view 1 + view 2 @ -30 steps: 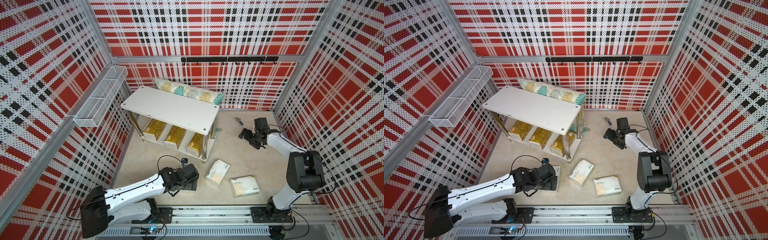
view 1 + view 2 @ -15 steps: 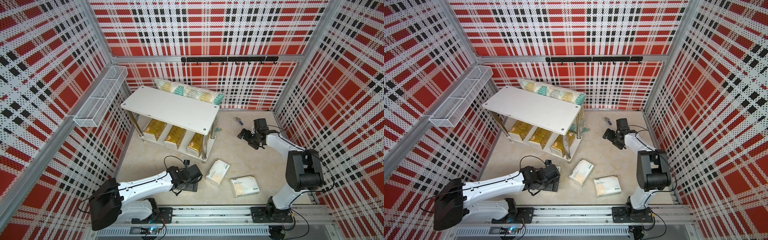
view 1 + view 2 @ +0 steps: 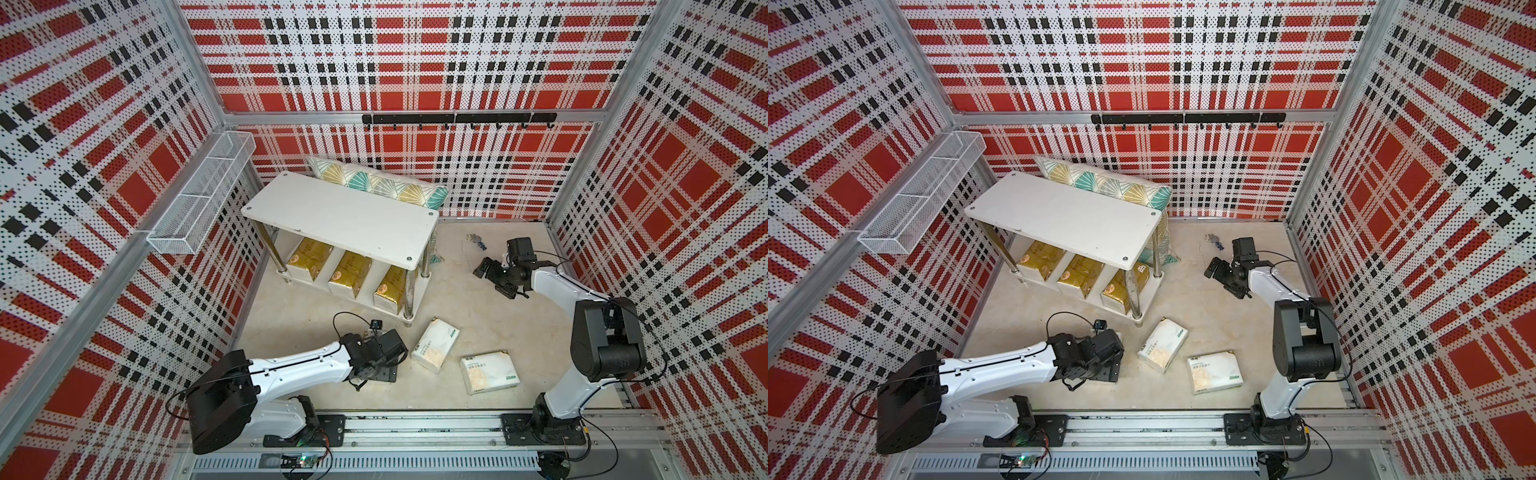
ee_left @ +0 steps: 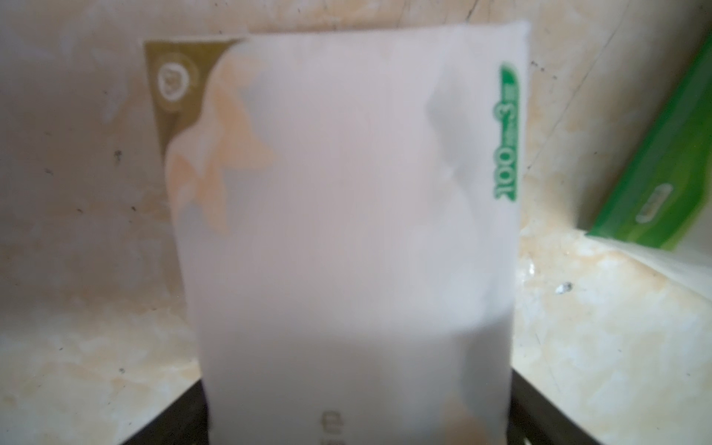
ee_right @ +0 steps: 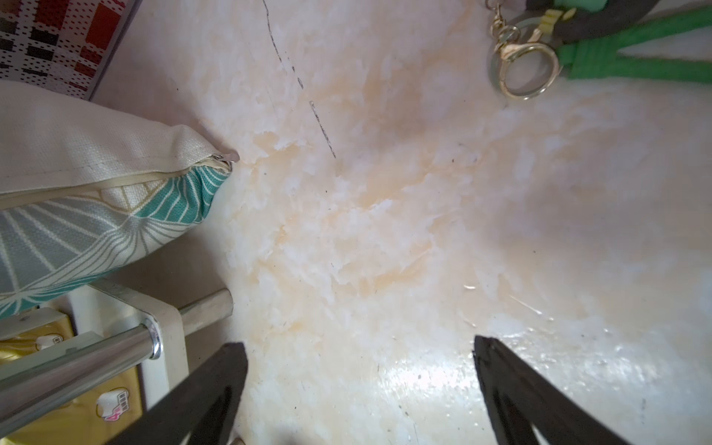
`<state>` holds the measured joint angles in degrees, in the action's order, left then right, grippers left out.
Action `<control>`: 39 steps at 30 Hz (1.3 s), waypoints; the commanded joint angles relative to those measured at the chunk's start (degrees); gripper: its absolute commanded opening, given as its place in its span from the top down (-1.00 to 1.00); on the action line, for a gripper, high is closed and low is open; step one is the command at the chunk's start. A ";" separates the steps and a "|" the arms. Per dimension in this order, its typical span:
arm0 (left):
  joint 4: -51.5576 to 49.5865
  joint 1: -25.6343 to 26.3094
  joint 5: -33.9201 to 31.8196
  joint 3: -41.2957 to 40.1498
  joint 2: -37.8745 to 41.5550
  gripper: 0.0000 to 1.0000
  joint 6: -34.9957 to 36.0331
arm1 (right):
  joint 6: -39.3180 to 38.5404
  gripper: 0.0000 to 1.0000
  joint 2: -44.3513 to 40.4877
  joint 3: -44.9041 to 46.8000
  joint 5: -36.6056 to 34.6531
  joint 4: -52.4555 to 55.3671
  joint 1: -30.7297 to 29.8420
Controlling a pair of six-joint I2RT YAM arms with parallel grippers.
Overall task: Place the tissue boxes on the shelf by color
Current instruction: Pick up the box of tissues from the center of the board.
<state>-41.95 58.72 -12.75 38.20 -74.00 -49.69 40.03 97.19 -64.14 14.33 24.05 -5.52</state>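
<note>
My left hand (image 4: 357, 385) straddled a white tissue pack (image 4: 346, 192), grip unclear to me, while my right hand (image 5: 358, 343) hung spread

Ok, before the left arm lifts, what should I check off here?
1. The white pack lies between the fingers of the left hand: ok.
2. Grip firm on it: cannot tell, the contact is blurred.
3. Top tier of the shelf bare for white ones: ok.
4. Three gold packs together on the lower tier: ok.
5. The right hand open, empty, over bare floor: ok.
6. Two other white packs not yet shelved: not ok.
</note>
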 commanded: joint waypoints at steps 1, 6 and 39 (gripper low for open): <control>2.22 0.76 -1.14 -1.39 0.01 -0.79 -1.06 | -0.13 -1.00 0.55 0.46 0.14 -0.67 -0.20; 2.24 1.55 -1.62 -1.64 0.61 -0.69 -1.20 | -0.03 -1.00 0.34 0.35 0.14 -0.52 -0.20; -29.66 2.22 -18.36 25.77 20.56 -0.48 -12.49 | -0.32 -1.00 0.37 -4.77 -0.18 3.17 -0.37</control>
<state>-66.76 61.17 -25.76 60.69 -54.13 -60.01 40.01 97.19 -67.48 14.31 26.41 -5.52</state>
